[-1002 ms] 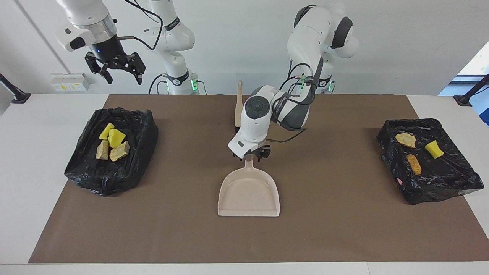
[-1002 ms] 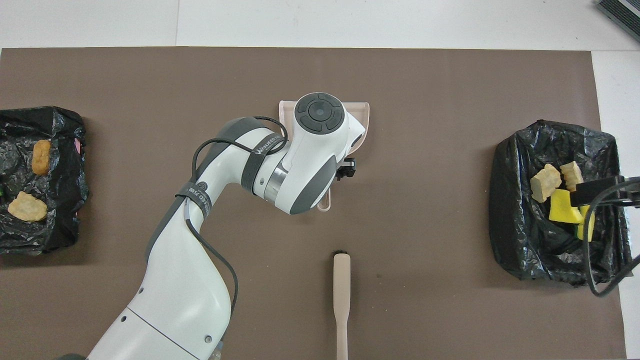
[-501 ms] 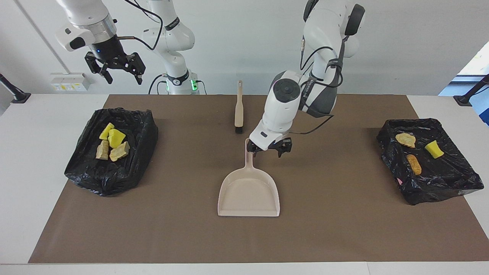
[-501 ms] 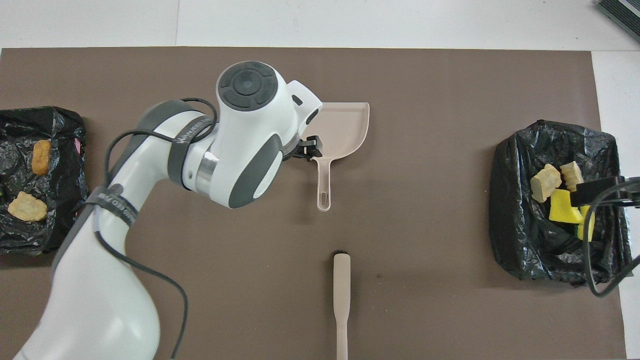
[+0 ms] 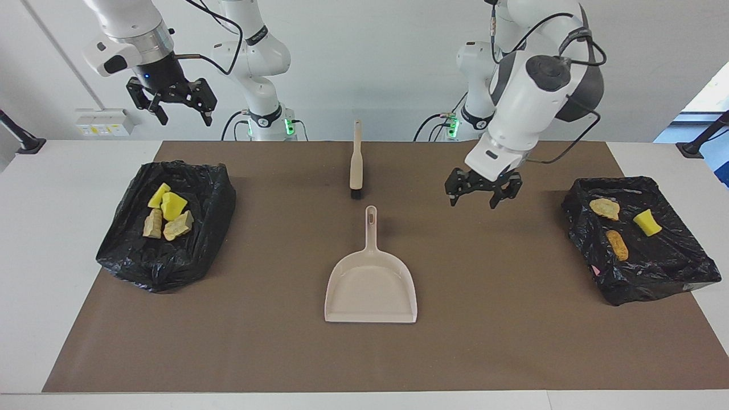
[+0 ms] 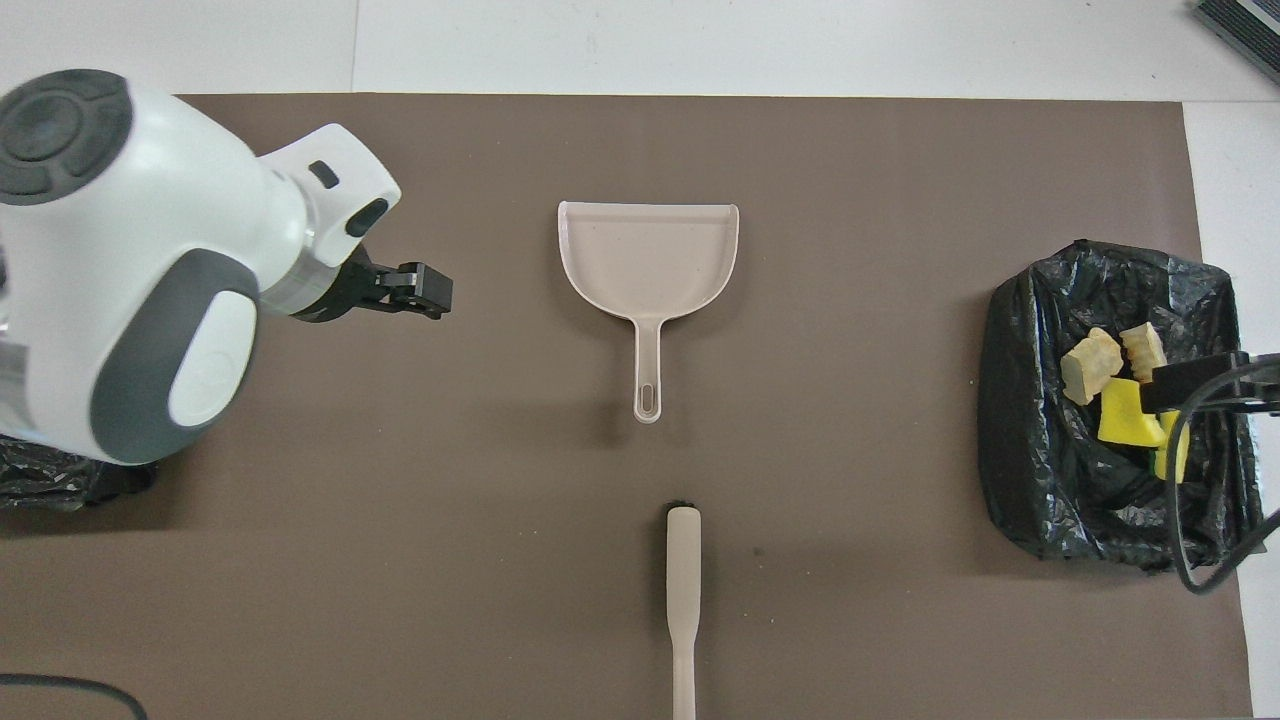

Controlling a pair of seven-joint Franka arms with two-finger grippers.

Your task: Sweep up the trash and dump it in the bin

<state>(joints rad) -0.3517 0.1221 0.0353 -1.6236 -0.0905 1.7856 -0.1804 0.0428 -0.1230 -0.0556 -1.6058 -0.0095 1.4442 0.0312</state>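
Note:
The trash lies in two black-lined bins. Several yellow and tan pieces sit in the bin at the right arm's end. Three pieces lie in the bin at the left arm's end. A beige dustpan rests flat mid-mat, its handle toward the robots. My left gripper hangs open and holds nothing, over bare mat between the dustpan and the left arm's bin. My right gripper waits open, high over its bin.
A beige brush lies on the brown mat nearer to the robots than the dustpan, in line with its handle. In the overhead view the left arm covers most of the bin at its end.
My left gripper has let go of the dustpan handle, risen and swung toward the left arm's end of the table. Dustpan, brush and right arm have stayed put.

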